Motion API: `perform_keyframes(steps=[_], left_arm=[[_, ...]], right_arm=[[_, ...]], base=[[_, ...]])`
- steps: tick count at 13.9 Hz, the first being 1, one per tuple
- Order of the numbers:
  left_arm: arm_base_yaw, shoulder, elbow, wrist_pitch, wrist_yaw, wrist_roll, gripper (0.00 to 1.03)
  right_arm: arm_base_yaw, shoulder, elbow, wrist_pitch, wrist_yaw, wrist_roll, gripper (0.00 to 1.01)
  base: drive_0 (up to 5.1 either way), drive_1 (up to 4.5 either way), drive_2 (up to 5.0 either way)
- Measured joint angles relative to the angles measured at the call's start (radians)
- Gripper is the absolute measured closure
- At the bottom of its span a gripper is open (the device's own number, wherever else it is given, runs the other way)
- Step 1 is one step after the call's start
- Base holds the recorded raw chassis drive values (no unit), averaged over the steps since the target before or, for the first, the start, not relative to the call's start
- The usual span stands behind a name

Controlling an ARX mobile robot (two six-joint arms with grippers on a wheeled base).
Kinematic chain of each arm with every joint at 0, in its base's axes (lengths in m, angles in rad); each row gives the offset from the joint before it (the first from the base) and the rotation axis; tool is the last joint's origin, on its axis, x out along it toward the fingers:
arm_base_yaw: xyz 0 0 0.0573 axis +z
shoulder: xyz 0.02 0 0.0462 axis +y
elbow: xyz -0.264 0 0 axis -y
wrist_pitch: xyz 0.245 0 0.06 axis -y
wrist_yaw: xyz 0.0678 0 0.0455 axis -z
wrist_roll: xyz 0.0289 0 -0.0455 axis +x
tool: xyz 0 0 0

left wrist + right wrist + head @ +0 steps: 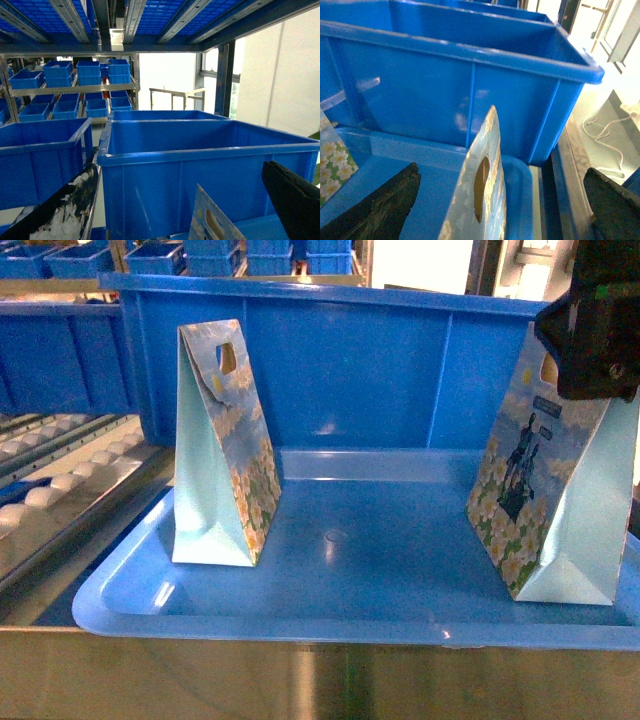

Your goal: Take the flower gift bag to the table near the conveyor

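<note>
Flower gift bag [480, 190], glossy wedge-shaped paper, stands between the right end effector's [502, 200] spread, unclenched fingers

Blue tray [330, 610], glossy, shallow, rim rounded, front edge resting on a steel ledge [300, 680]. Large blue bin [400, 370] directly behind the tray, its front wall ribbed; rim seen from the left wrist view [210, 152] and the right wrist view [470, 50]. Second blue bin [40, 150] to its left, close beside it. Further back: metal shelving [70, 90] stacked with small blue bins [90, 70]. White cable [605, 135] lying on a pale surface right of the bin.
</note>
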Motion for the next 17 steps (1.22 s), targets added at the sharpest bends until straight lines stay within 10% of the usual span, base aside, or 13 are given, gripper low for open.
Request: perform_keyframes(steps=[5, 11, 17], left_arm=[[0.0, 0.0, 0.0, 0.001, 0.0, 0.0, 0.05], [0.0, 0.0, 0.0, 0.0, 0.0, 0.0, 0.05], [0.0, 0.0, 0.0, 0.001, 0.0, 0.0, 0.05]], right_arm=[[-0.004, 0.103, 0.008, -0.018, -0.03, 0.07, 0.1], [0.018, 0.104, -0.01, 0.004, -0.045, 0.068, 0.95], [0.027, -0.076, -0.065, 0.024, -0.034, 0.072, 0.99]], base=[[0.0, 0.0, 0.0], [0.0, 0.0, 0.0], [0.0, 0.0, 0.0]])
